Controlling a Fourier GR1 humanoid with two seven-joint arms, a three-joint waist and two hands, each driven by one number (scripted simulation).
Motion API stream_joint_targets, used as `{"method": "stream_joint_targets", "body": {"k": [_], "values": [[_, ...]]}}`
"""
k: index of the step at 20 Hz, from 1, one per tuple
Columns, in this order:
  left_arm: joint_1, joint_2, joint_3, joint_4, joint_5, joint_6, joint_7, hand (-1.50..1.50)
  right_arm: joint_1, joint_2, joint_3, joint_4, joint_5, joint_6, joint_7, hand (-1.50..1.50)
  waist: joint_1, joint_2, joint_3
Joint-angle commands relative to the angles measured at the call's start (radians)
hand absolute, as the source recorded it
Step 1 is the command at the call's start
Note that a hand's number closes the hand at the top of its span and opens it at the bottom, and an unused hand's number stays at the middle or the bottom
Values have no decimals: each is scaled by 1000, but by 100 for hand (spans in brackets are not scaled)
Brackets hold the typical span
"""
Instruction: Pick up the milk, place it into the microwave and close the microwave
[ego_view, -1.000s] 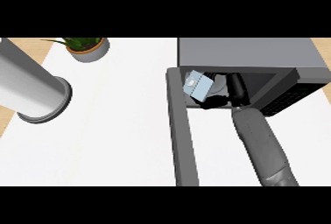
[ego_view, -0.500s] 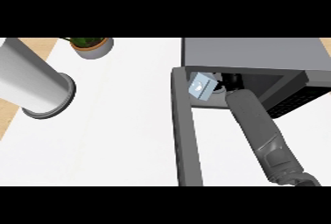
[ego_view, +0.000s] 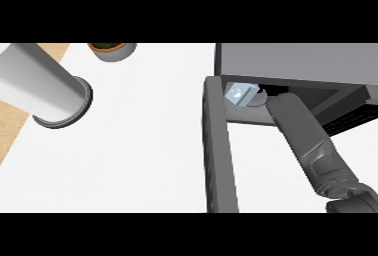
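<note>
The milk (ego_view: 240, 92), a small pale-blue and white carton, hangs tilted in the mouth of the grey microwave (ego_view: 295, 60). My right forearm reaches up into the opening. Only a dark bit of my right hand (ego_view: 274, 91) shows, against the carton's right side and closed on it; the rest is hidden by the forearm and the microwave's top. The microwave's door (ego_view: 219, 150) stands open, running down the view as a long grey bar left of my arm. A thick grey cylinder stands at the upper left; my left arm is out of view.
A potted plant (ego_view: 111, 50) stands at the back, left of the microwave. The white counter (ego_view: 140, 150) spreads between the thick grey cylinder and the door. A wooden strip (ego_view: 11, 130) borders the counter at far left.
My right arm has pushed further into the microwave, carrying the milk up and to the right, deeper into the opening. The hand is now mostly hidden. The view has shifted slightly.
</note>
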Motion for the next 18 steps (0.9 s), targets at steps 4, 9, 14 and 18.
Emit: {"method": "stream_joint_targets", "body": {"k": [4, 9, 14, 18], "values": [[-21, 0, -30, -1, -13, -5, 12, -150, -74, -63, 2, 72, 47, -132, 3, 150, 38, 13, -4], [-62, 33, -21, 38, -4, -2, 12, -150, -66, -88, 4, 127, 69, -210, 24, 150, 37, 20, -4], [-63, 45, -10, 41, -37, -9, 5, -150, -40, -157, 42, 253, 137, -432, 244, -150, 44, 27, -9], [-86, 45, -13, 87, -77, -16, -16, -150, -62, -107, 46, 174, 129, -306, 85, -150, 49, 25, -2]]}}
